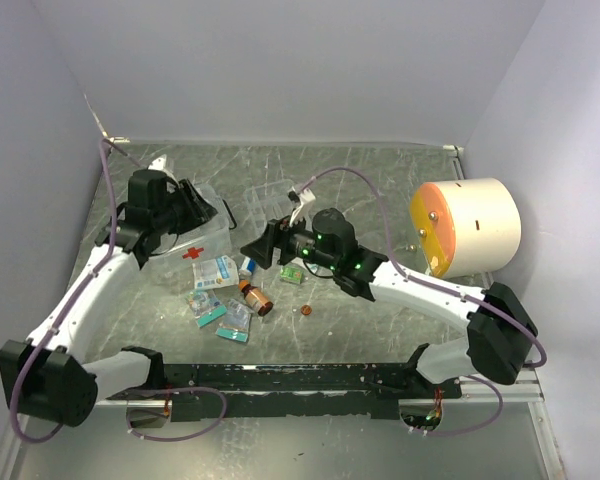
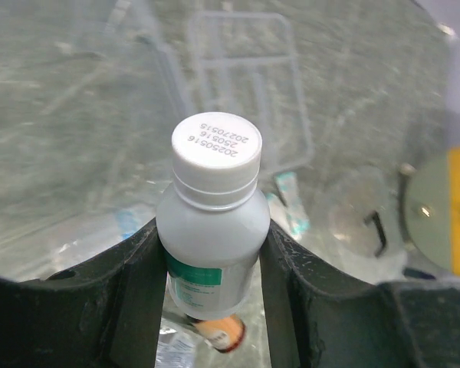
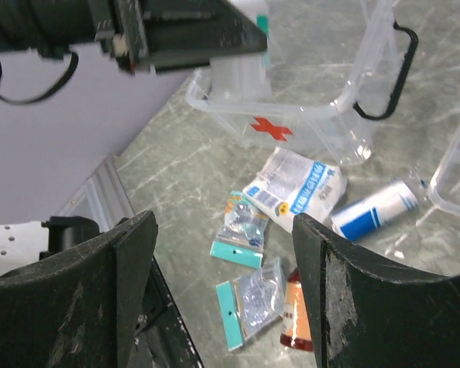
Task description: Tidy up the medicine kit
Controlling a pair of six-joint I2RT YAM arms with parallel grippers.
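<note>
Left hand (image 2: 212, 238) is clamped snugly on a white plastic bottle with a ribbed white cap (image 2: 215, 207), fingers (image 2: 134, 284) pressing both sides of its body just under the shoulder, cap pointing up. It hangs right over the medicine kit (image 1: 193, 253), the small clear plastic box with the red cross, which sits left of centre on the grey-green marbled desk (image 1: 380, 180), black handle (image 3: 399, 65) at one end. From the right wrist view the bottle's base looks about level with the box rim; whether it is inside yet I can't tell.

Right hand (image 3: 222, 253) is spread wide with nothing in it, hovering over the loose stock: a white printed gauze packet (image 3: 295, 188), a blue-and-white tube (image 3: 376, 211), teal-edged clear sachets (image 3: 241, 230) and a small amber bottle (image 3: 295, 326), all lying on the desk just beside the kit.

So this looks like the drop-in. To do it well: come straight down, bottle upright, base clear of the rim, aimed toward a corner so room is left for the packets. Release only once the base rests on the box floor, then lift vertically so the fingers don't tip it. Right hand is best held off until the left is out of the way
</note>
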